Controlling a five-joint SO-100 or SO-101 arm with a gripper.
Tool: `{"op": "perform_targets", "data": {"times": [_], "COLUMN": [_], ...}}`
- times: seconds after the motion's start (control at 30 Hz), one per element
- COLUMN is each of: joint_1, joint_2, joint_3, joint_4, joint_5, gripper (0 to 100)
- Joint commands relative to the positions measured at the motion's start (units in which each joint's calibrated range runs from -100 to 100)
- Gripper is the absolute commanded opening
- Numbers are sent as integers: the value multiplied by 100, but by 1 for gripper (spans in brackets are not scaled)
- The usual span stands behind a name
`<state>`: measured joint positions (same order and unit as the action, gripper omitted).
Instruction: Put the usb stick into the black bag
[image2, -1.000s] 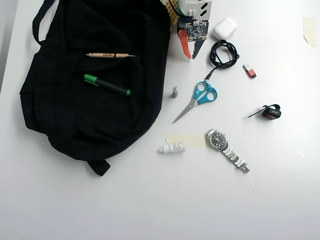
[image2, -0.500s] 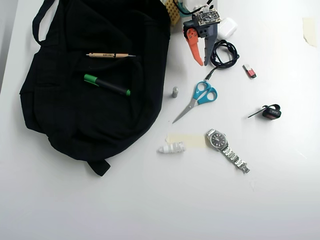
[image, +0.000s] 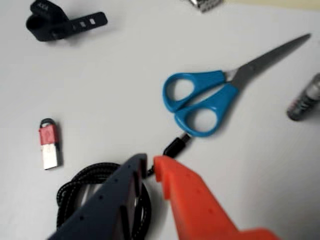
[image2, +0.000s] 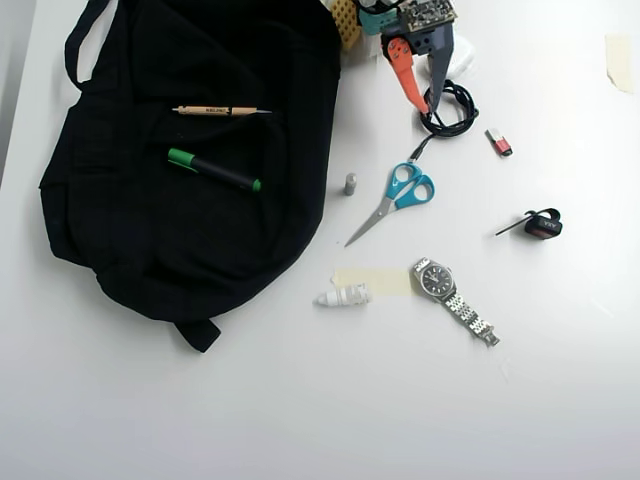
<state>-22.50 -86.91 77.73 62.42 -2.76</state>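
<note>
In the wrist view the gripper (image: 150, 165), one finger dark blue and one orange, hangs over a coiled black cable (image: 75, 192) with its tips nearly closed and nothing between them. The usb stick (image: 48, 144) (red body, silver end) lies on the white table (image: 125, 90) just left of the cable, the blue-handled scissors (image: 210, 97) to the right. In the overhead view the gripper (image2: 428, 108) sits above the cable (image2: 447, 108), the usb stick (image2: 499, 142) just beside that coil, well apart from the black bag (image2: 180, 230) on the left, which bears a green marker (image2: 214, 170) and a pencil (image2: 220, 110).
</note>
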Motion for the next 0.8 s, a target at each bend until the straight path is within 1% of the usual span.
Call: {"op": "perform_targets", "data": {"times": [0.0, 0.03, 0.07, 0.2, 0.4, 0.63, 0.77], "joint_1": [-47, -47, -47, -226, -712, -1415, -1834], "joint_2": [1919, 2417, 2516, 4209, 5919, 6384, 6392], "joint_3": [-1403, -1681, -1744, -2661, -3505, -3766, -3766], "joint_4": [89, 89, 89, 89, 11, -282, -290], "joint_5": [-44, -81, -91, -401, -998, -1281, -1565], "gripper": [2, 2, 2, 2, 2, 2, 2]}}
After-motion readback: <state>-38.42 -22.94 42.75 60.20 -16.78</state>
